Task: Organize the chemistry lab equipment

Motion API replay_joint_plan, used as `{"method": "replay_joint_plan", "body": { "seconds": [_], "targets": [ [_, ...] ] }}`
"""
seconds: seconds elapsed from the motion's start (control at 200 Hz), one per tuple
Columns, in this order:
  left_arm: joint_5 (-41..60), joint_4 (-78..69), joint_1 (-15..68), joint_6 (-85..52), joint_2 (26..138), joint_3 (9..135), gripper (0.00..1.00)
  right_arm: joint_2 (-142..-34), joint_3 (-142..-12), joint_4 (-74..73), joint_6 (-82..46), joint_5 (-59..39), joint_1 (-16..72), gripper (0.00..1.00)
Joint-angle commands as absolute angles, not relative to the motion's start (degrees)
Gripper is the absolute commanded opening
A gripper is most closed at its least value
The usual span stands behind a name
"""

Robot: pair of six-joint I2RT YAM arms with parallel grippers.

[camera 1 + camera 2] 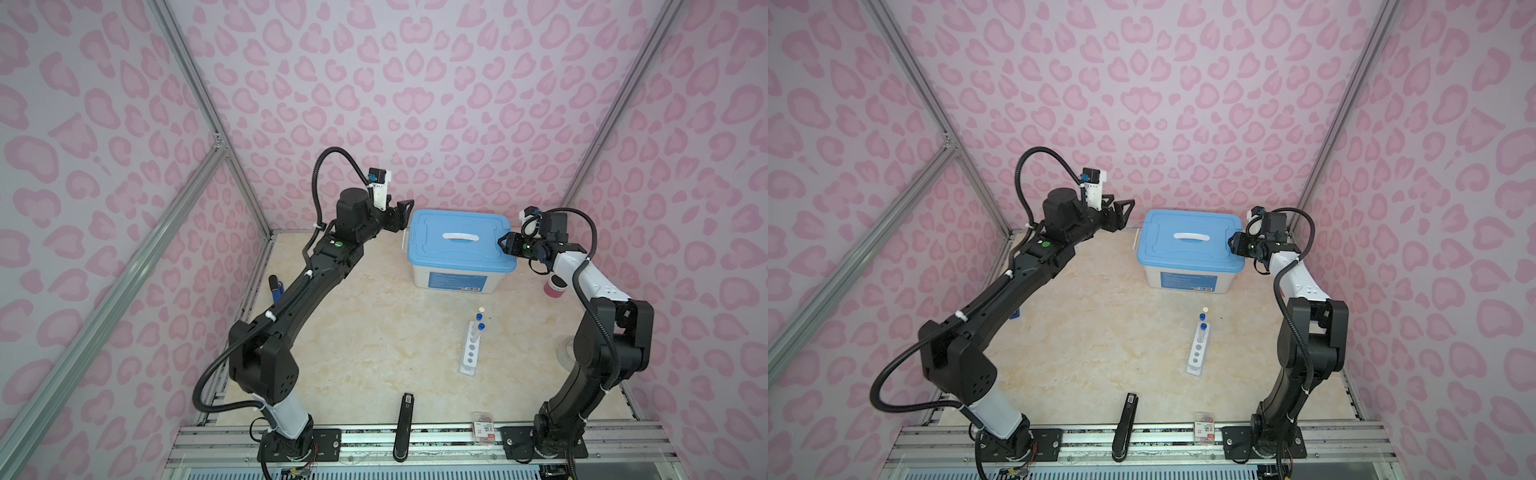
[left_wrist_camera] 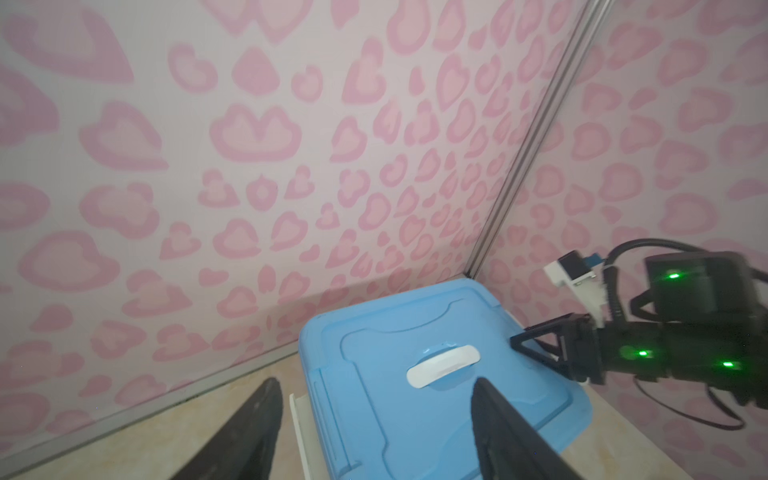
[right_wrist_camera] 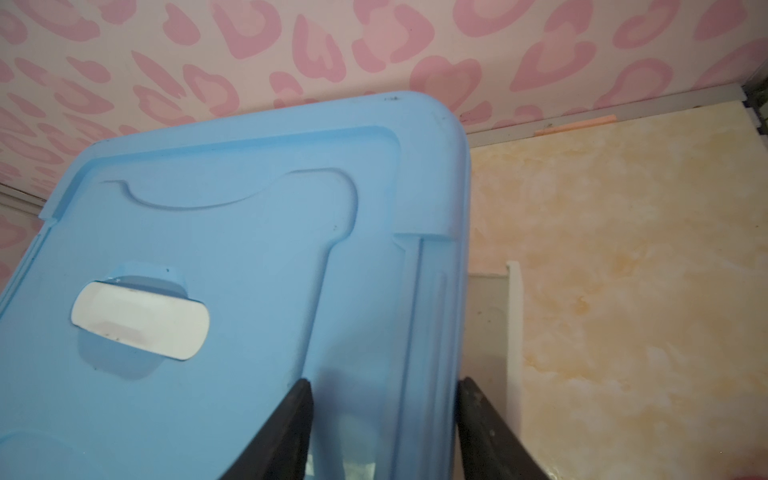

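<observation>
Marbled tabletop point(image 1: 353, 332), pink-patterned walls. Item: white rack point(image 1: 471, 349), centre-right, holding 2 blue-capped tubes point(image 1: 481, 329); likely light, slick, fragile; best pinched below the cap. Left gripper point(image 1: 402, 214): spread wide, empty, beside blue box lid point(image 1: 457, 253). Right gripper point(image 1: 503, 243): jaws part shut, gripping lid's edge

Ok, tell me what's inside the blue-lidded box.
Cannot be seen: the blue lid covers the white box, hiding its contents. Only the white handle shows on top.
</observation>
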State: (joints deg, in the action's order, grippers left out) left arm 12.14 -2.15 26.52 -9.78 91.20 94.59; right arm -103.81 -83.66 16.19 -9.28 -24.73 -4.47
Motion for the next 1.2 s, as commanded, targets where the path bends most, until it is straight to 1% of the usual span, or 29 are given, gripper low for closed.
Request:
{"method": "replay_joint_plan", "body": {
  "seconds": [0.0,0.26,0.54,1.195],
  "targets": [
    [15.8,-5.0,27.1,-8.7,88.4,94.9,0.73,-104.1,-83.5,18.2,-8.1,-25.5,-3.6,0.54],
    [20.6,-5.0,28.8,-9.1,95.1,98.8,0.68,-104.2,-83.6,19.3,-6.6,-25.9,-1.7,0.54],
    [22.3,-3.9,29.3,-8.9,101.6,102.6,0.63,-103.9,-82.3,20.3,-3.8,-26.9,1.0,0.54],
    [19.7,-2.5,29.5,-7.7,109.8,103.4,0.63,-104.2,-84.1,23.2,0.8,-28.0,7.1,0.54]
  ]
}}
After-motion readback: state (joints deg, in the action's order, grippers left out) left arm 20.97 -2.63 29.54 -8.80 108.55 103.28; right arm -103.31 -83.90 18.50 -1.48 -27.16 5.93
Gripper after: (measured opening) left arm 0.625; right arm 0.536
